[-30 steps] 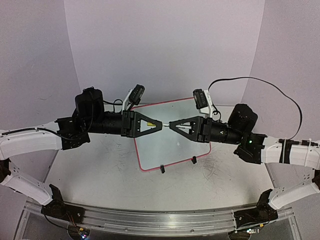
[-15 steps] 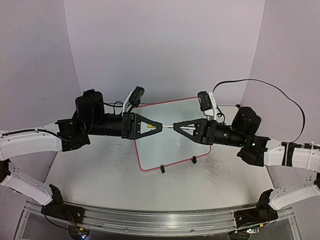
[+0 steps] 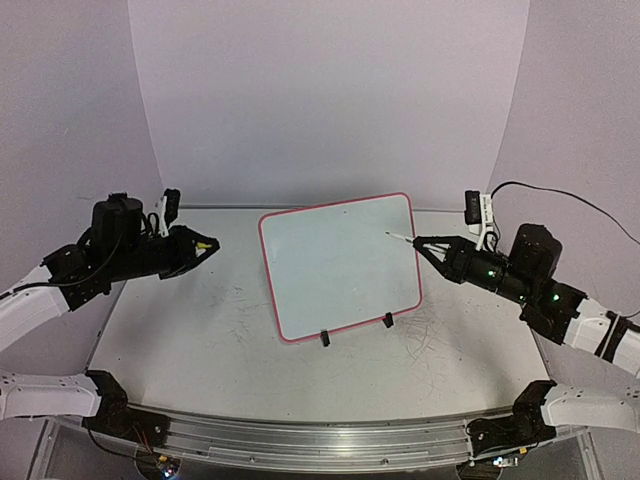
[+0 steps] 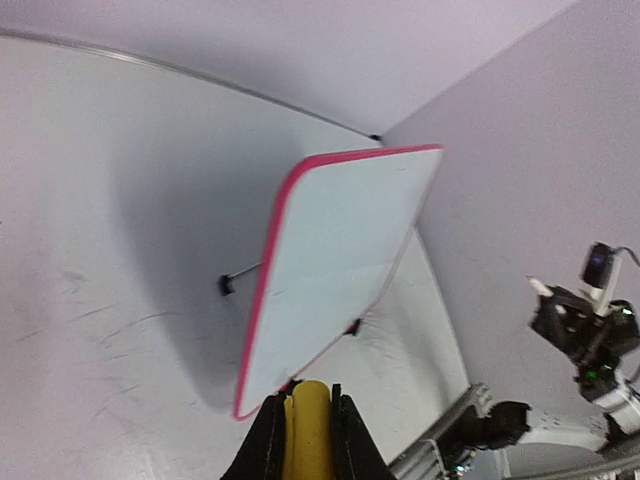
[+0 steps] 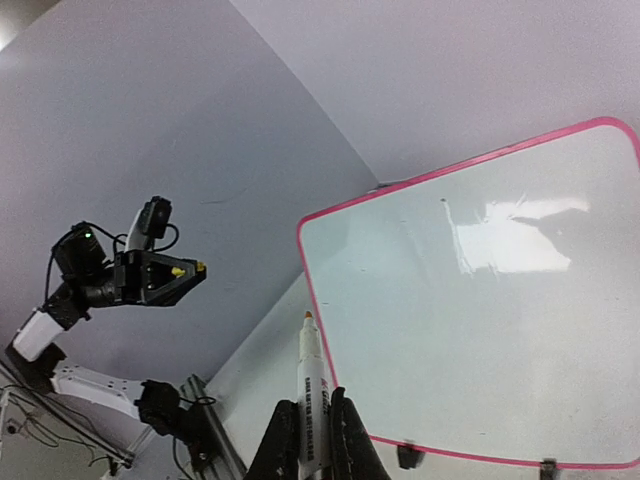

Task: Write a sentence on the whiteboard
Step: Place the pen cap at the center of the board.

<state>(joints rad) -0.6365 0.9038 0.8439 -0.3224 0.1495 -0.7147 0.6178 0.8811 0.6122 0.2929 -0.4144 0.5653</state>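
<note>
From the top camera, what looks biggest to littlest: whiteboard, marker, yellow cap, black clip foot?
1. whiteboard
2. marker, partly hidden
3. yellow cap and black clip foot: both tiny, too alike to rank

high rear overview; both wrist views inward from opposite sides, the whiteboard point(image 3: 340, 265) common to all

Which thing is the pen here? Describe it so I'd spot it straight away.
Find the pink-rimmed whiteboard propped mid-table. Beside its right edge, the right arm's jaws pinch a slim white marker, bare tip toward the board. The left arm's jaws hold only a stubby yellow piece.
</note>
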